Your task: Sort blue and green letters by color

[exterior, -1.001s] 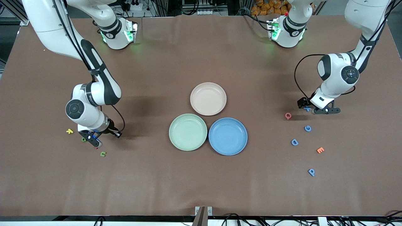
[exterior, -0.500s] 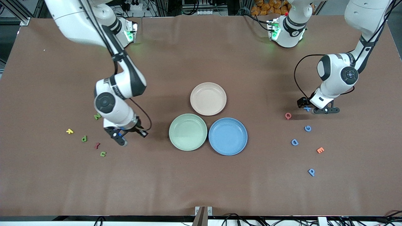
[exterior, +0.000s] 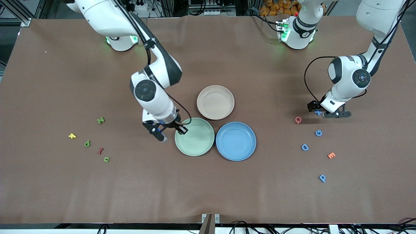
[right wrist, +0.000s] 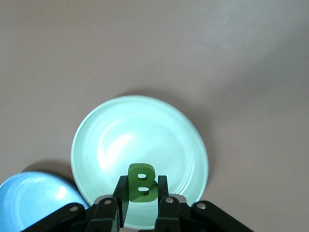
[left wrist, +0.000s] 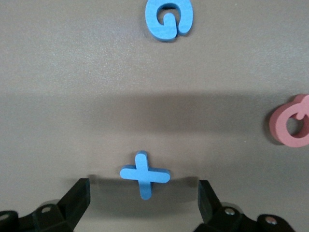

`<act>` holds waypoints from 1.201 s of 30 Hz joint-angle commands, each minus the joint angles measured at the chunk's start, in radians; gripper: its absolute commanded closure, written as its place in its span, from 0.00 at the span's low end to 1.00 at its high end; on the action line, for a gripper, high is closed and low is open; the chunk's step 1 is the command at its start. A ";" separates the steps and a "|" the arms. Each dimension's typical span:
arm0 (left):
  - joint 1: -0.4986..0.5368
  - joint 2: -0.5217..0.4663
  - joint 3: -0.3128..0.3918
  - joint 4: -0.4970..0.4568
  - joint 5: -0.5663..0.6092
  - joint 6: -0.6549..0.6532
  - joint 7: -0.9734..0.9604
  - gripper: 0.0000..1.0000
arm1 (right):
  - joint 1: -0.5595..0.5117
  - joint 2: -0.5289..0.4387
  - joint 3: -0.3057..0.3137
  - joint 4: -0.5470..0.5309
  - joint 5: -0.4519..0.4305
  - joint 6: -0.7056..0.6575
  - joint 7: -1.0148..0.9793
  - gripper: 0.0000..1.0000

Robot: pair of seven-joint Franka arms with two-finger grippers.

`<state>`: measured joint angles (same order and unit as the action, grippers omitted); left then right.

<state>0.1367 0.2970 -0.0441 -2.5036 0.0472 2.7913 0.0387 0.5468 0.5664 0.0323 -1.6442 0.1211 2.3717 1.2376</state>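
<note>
Clamped on a green B (right wrist: 141, 182) at left-centre of the front frame: right gripper (exterior: 166, 130), jaws shut tight, hanging over the rim of the green plate (exterior: 201, 146) at the edge toward the right arm's end of the table. Carried there, presumably, to be dropped among its own colour; not yet released, plate bare.

Further left in that frame, loose on the brown table (exterior: 208, 188): green N (exterior: 101, 120), green P (exterior: 87, 143), green U (exterior: 106, 159), with a yellow letter (exterior: 72, 136) and a dark red letter (exterior: 100, 150) mixed among them, none touching.

Centre: blue plate (exterior: 236, 152) just beside the green one, rims close; beige plate (exterior: 215, 112) above both in the frame. All three without letters.

Right side: spread wide and low over the table, left gripper (exterior: 328, 112), jaws straddling a blue X (left wrist: 145, 174) without touching it, likely lined up to close on it. Nearby, pink Q (exterior: 298, 120); lower, blue G (exterior: 318, 133), blue D (exterior: 305, 147), orange E (exterior: 331, 155), and lowest, blue P (exterior: 322, 178), well apart.
</note>
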 commanded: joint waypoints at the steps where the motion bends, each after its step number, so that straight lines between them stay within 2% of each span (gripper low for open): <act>1: 0.012 0.004 -0.003 -0.009 -0.003 0.027 0.021 0.23 | 0.048 0.095 -0.006 0.107 0.014 -0.012 0.057 1.00; 3: 0.012 0.004 -0.003 -0.009 -0.003 0.027 0.021 0.26 | 0.067 0.122 -0.006 0.133 0.011 -0.011 0.072 1.00; 6: 0.012 0.004 -0.003 -0.009 -0.003 0.025 0.021 0.35 | 0.076 0.142 -0.008 0.144 0.008 -0.005 0.074 1.00; 10: 0.012 0.004 -0.003 -0.009 -0.003 0.027 0.021 0.38 | 0.084 0.155 -0.008 0.146 0.005 0.000 0.074 1.00; 22: 0.012 0.007 -0.003 -0.003 -0.003 0.027 0.021 0.62 | 0.096 0.174 -0.009 0.144 -0.020 0.000 0.072 1.00; 23: 0.012 0.008 -0.003 -0.001 -0.003 0.025 0.021 0.64 | 0.094 0.179 -0.009 0.144 -0.020 0.000 0.071 0.97; 24: 0.012 0.008 -0.003 -0.001 -0.003 0.025 0.021 0.64 | 0.093 0.179 -0.009 0.144 -0.020 0.000 0.071 0.90; 28: 0.012 0.007 -0.003 -0.001 -0.003 0.027 0.021 0.71 | 0.087 0.181 -0.009 0.144 -0.020 -0.002 0.069 0.51; 30: 0.012 0.008 -0.003 -0.001 -0.003 0.027 0.021 0.72 | 0.085 0.179 -0.009 0.146 -0.018 -0.002 0.071 0.26; 33: 0.014 0.007 -0.003 -0.001 -0.003 0.027 0.021 0.76 | 0.081 0.174 -0.011 0.144 -0.006 0.000 0.077 0.00; 36: 0.012 0.007 -0.003 0.000 -0.003 0.025 0.021 0.79 | 0.077 0.170 -0.011 0.146 -0.006 -0.002 0.076 0.00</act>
<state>0.1395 0.2861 -0.0454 -2.5035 0.0472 2.7954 0.0392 0.6306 0.7319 0.0220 -1.5263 0.1145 2.3803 1.2993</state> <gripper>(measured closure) 0.581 0.396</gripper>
